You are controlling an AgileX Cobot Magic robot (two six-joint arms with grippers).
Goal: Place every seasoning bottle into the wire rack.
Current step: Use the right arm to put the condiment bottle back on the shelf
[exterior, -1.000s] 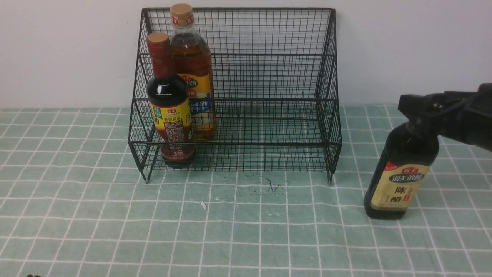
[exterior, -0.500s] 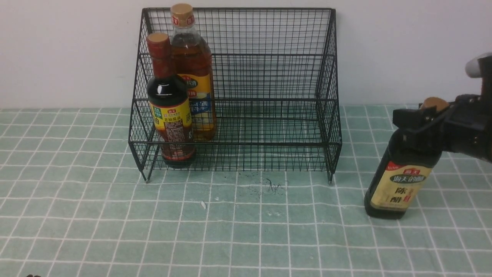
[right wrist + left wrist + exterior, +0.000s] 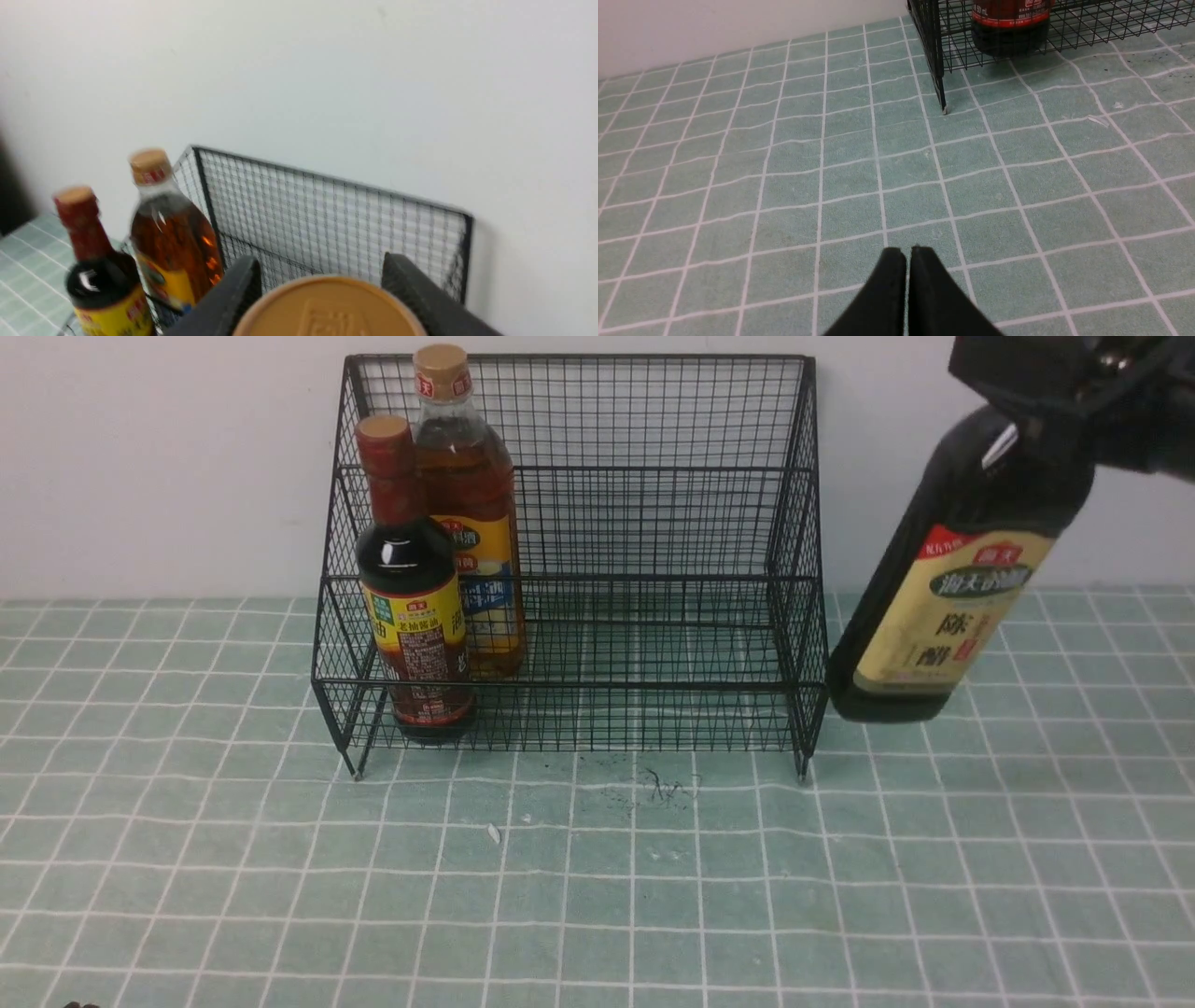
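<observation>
The dark vinegar bottle (image 3: 952, 579) is being gripped aloft by the right jaws; carrying into the wire rack (image 3: 653, 683) is now being called for; the left jaws (image 3: 909, 252) are being kept clenched.

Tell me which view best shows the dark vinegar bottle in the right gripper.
Front view: dark vinegar bottle tilted, its label readable. Right wrist view: only its tan cap, between the fingers. Left wrist view: none of it.

open space inside rack (image 3: 579, 683), bottles (image 3: 417, 616) blocking left

Black rack (image 3: 579, 685); green table (image 3: 597, 896) with white grid.
</observation>
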